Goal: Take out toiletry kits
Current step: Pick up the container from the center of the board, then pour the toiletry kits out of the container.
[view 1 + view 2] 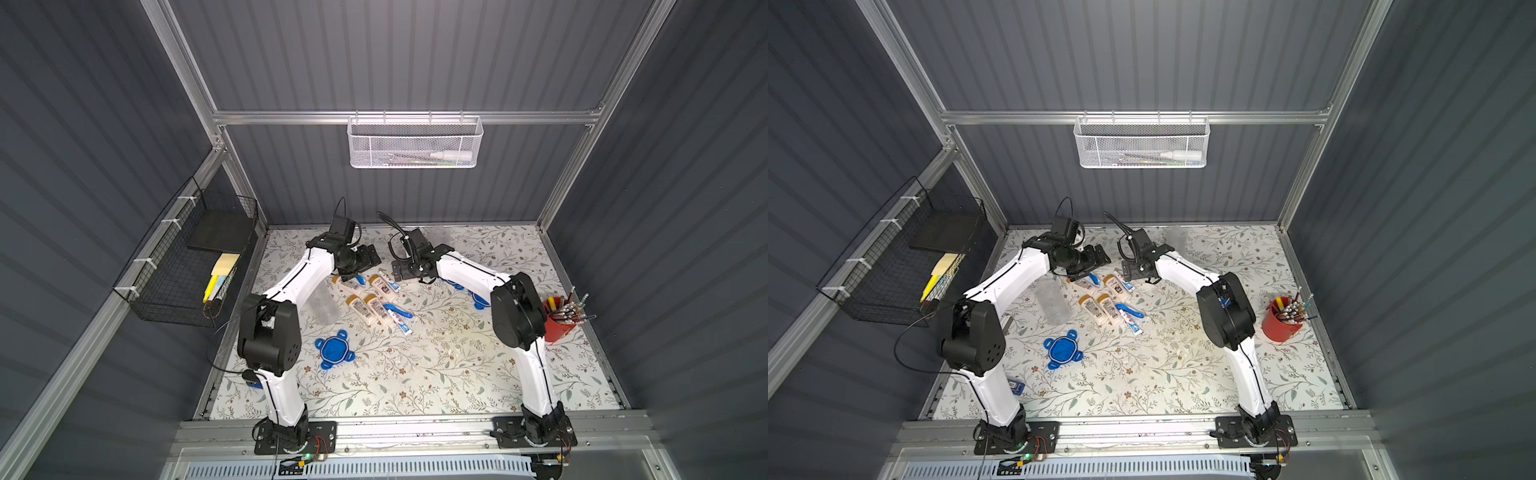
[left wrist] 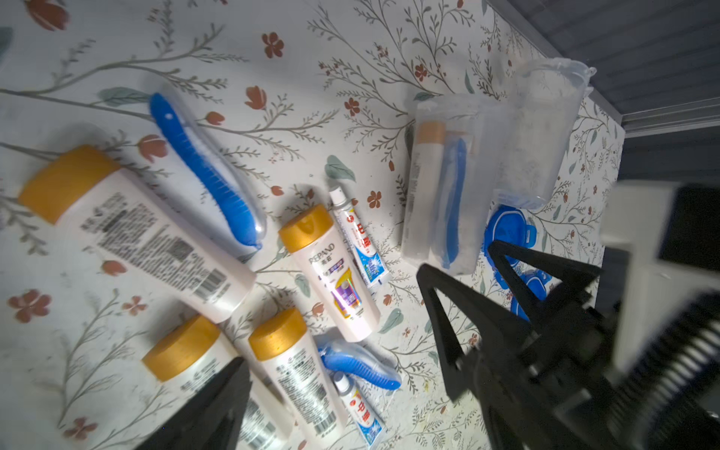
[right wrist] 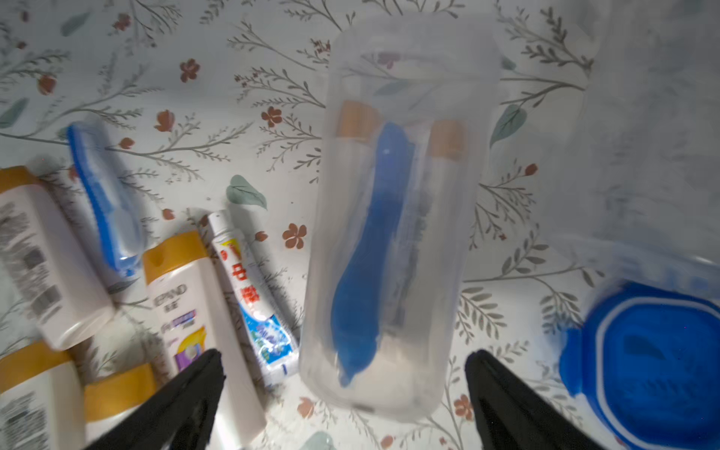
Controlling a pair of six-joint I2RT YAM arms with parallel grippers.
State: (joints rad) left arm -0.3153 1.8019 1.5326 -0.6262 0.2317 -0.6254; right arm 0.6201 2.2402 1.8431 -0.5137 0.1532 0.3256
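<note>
Loose toiletry kits lie mid-table: white bottles with tan caps, blue toothbrushes and toothpaste tubes. One more kit sits inside a clear lidless jar lying on its side, base toward my right gripper. That gripper is open, its fingers apart on either side of the jar's base without touching it. My left gripper hovers open over the loose bottles with nothing held. In both top views the two grippers face each other just behind the pile.
An empty clear jar lies beside the left arm, another near the back wall. Blue clip lids lie on the mat. A red pen cup stands at the right; a black wire basket hangs at the left.
</note>
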